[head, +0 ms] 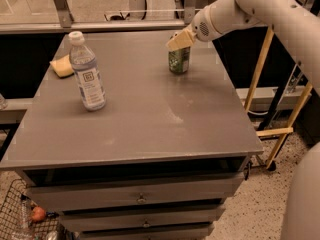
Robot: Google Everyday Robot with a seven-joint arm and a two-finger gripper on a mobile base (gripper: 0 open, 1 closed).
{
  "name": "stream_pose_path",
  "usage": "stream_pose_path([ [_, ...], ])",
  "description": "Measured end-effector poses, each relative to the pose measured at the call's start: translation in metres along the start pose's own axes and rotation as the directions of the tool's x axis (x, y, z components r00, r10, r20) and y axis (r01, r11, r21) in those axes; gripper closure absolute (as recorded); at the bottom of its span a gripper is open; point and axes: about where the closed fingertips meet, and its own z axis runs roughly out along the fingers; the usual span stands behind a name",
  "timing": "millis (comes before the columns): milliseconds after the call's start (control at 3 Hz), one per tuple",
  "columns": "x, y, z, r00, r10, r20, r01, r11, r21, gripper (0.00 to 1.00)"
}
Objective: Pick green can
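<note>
Standing upright toward the far right of the table (150,124), the green can (179,61) sits directly under the gripper (180,39), which reaches in from the right and covers the can's top. Whether it is clenched on the can or released cannot be told. A water bottle (88,76) stands well apart at left, near a yellow sponge (62,66).

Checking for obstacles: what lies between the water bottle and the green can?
Only bare tabletop lies between water bottle and green can, in the camera view; the gripper is at the can's top.
</note>
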Motion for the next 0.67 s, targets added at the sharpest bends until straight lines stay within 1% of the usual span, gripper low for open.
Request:
stream_pose_path([
  [333, -0.005, 0.008, 0.004, 1.0, -0.024, 0.013, 0.024, 0.9982, -0.056, 0.65],
  [667, -0.024, 0.026, -0.011, 0.993, -0.103, 0.061, 0.111, 0.9836, -0.142, 0.87],
])
